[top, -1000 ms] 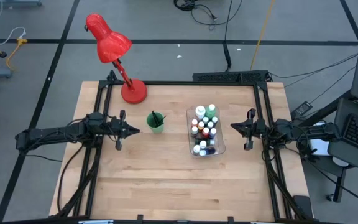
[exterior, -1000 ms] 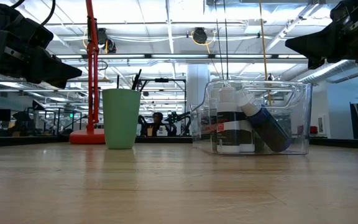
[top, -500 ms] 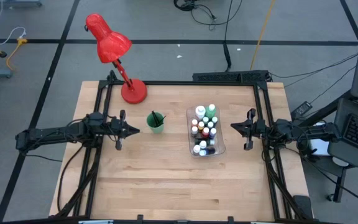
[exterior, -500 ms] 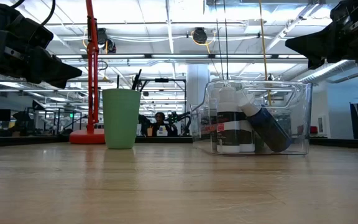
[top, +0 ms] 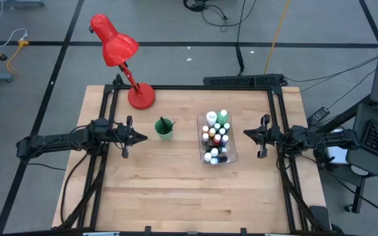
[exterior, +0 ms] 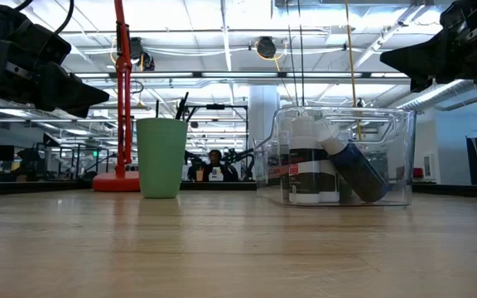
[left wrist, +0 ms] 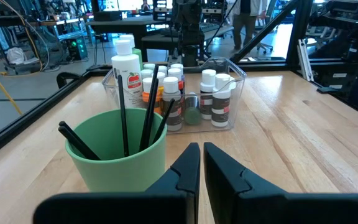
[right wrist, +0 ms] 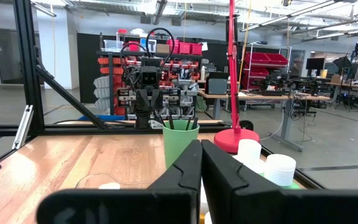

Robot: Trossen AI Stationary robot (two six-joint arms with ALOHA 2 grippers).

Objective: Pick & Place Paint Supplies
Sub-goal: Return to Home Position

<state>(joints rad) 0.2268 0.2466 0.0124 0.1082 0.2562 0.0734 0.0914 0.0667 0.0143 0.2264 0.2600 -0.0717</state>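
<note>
left arm (top: 64, 139): matte black, slim jointed links, black cable curving over the wrist housing | right arm (top: 314, 139): same black build | left gripper (left wrist: 201, 163): two black angular fingers tapering to narrow tips | right gripper (right wrist: 201, 163): matching black tapered pair

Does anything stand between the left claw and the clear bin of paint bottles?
Yes. The green cup holding brushes stands right between the left claw and the clear bin. Nothing visible stands between the right claw and that bin.
</note>
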